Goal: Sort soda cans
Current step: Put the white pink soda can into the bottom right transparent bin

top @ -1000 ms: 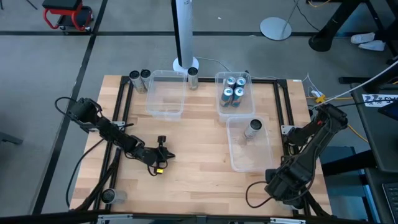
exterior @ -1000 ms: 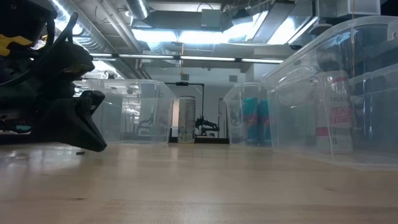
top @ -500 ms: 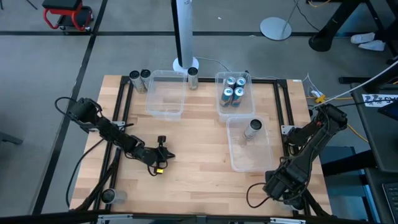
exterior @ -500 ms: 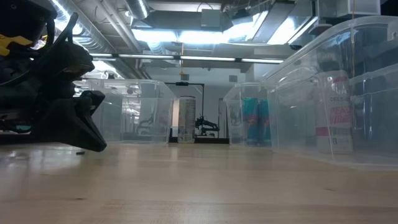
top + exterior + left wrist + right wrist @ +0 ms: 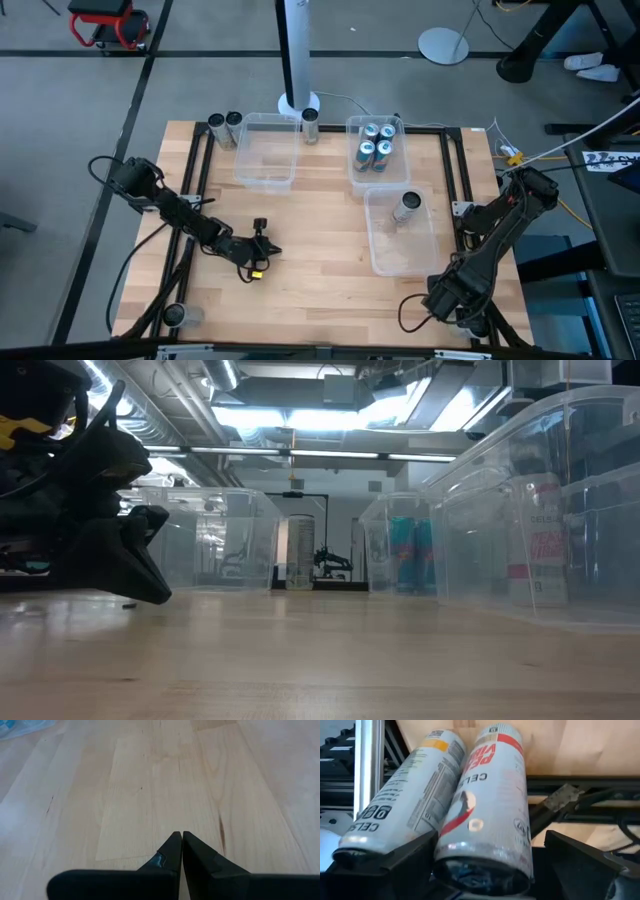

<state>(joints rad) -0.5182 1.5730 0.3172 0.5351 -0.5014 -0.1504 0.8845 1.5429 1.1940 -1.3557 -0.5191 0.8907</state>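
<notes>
Two white-and-silver soda cans stand side by side at the table's near right corner, a red-printed one [image 5: 487, 805] and a yellow-marked one [image 5: 402, 795]. My right gripper [image 5: 485, 867] is open, one finger on each side of the red-printed can; whether they touch it I cannot tell. In the high view the right arm [image 5: 445, 298] hides both cans. My left gripper [image 5: 178, 847] is shut, low over bare wood at the table's left middle [image 5: 262, 240]. Several blue cans [image 5: 374, 148] stand in the far right bin. One silver can [image 5: 405, 208] stands in the near right bin.
An empty clear bin [image 5: 266, 150] stands at the far middle, with two dark cans [image 5: 224, 126] to its left and one can [image 5: 310, 124] to its right. Another can [image 5: 175, 315] stands at the near left corner. A black frame rail [image 5: 580, 787] runs beside the cans at the near right corner.
My right gripper has sunk a little toward the table's near edge and the two standing cans, staying open. My left arm has kept still.
</notes>
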